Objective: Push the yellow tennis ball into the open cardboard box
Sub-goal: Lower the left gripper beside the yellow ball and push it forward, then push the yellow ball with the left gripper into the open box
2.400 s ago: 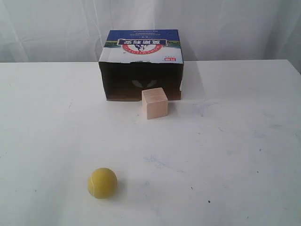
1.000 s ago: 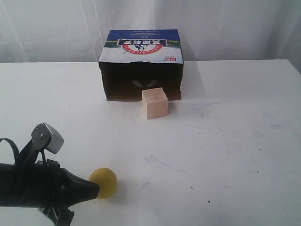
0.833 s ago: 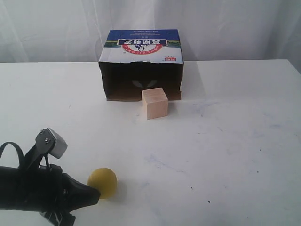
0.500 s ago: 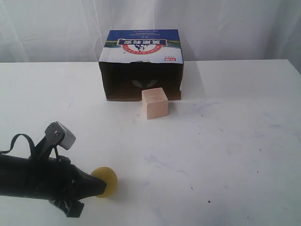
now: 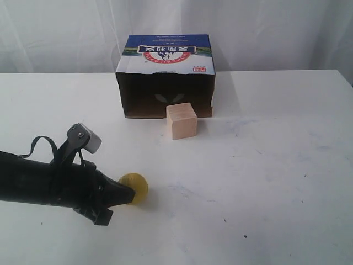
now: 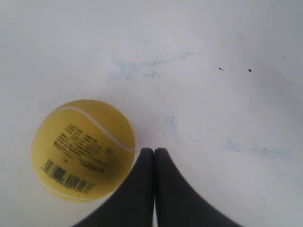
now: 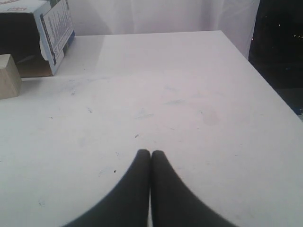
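- The yellow tennis ball (image 5: 135,187) sits on the near-left part of the white table (image 5: 265,176), well apart from the carton it has to reach.
- The left gripper (image 5: 128,192) lies low behind the ball. Its fingers are pressed together and hold nothing, and their tip touches the ball's near side. In the left wrist view the ball (image 6: 83,149) rests against the side of the closed tips (image 6: 154,153). That suits a push, since a closed tip makes one blunt nose, but the contact looks off-centre, so the ball may roll off to one side.
- The right gripper (image 7: 150,155) also has its fingers together and holds nothing. It hangs over bare table, clear of the ball's path, and does not show in the exterior view.
- Farther back, the pale wooden cube (image 5: 181,121) stands just in front of the right half of the carton's mouth. I judge the left half to be the freer way in.
- At the far side, the open cardboard box (image 5: 165,52) lies with its mouth towards the ball. Its inside is dark, with nothing visible in it except a faint pale mark on the back wall.
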Available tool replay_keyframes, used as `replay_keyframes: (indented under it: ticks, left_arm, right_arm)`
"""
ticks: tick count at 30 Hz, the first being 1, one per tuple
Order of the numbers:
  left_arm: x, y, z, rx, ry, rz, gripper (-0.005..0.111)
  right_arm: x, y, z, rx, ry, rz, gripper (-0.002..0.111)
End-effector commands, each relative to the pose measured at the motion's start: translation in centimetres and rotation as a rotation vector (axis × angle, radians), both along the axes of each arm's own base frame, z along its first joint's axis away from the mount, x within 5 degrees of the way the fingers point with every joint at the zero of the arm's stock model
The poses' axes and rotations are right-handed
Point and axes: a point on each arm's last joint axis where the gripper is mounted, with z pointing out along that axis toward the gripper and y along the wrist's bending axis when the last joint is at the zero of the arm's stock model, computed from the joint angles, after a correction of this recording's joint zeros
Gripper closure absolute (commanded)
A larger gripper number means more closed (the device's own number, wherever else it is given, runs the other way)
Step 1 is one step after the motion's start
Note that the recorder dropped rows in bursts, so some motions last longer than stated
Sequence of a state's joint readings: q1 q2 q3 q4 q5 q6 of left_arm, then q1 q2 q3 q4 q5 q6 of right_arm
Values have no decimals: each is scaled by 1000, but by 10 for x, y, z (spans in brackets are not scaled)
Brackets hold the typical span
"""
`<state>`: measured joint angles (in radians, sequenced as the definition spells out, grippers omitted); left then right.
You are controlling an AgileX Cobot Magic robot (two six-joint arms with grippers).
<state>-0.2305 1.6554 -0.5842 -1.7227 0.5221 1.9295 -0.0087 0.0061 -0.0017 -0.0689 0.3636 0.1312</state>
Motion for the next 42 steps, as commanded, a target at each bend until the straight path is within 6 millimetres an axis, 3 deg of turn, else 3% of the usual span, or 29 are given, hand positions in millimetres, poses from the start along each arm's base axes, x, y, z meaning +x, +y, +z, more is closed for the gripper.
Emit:
replay_keyframes:
  ticks: [1, 6, 10, 21, 42]
  left_arm:
    - [10, -4, 10, -29, -48, 1, 107]
    - [24, -7, 23, -40, -113, -6, 107]
    - [46, -13, 28, -46, -161, -17, 107]
    - [104, -18, -9, 54, -118, 57, 107]
    - [111, -17, -16, 94, -143, 48, 107]
  right_arm:
    - [0, 0, 1, 0, -18, -2, 108]
    - [0, 0, 1, 0, -18, -2, 108]
    - [0, 0, 1, 0, -18, -2, 108]
    - [0, 0, 1, 0, -18, -2, 108]
    - [0, 0, 1, 0, -18, -2, 108]
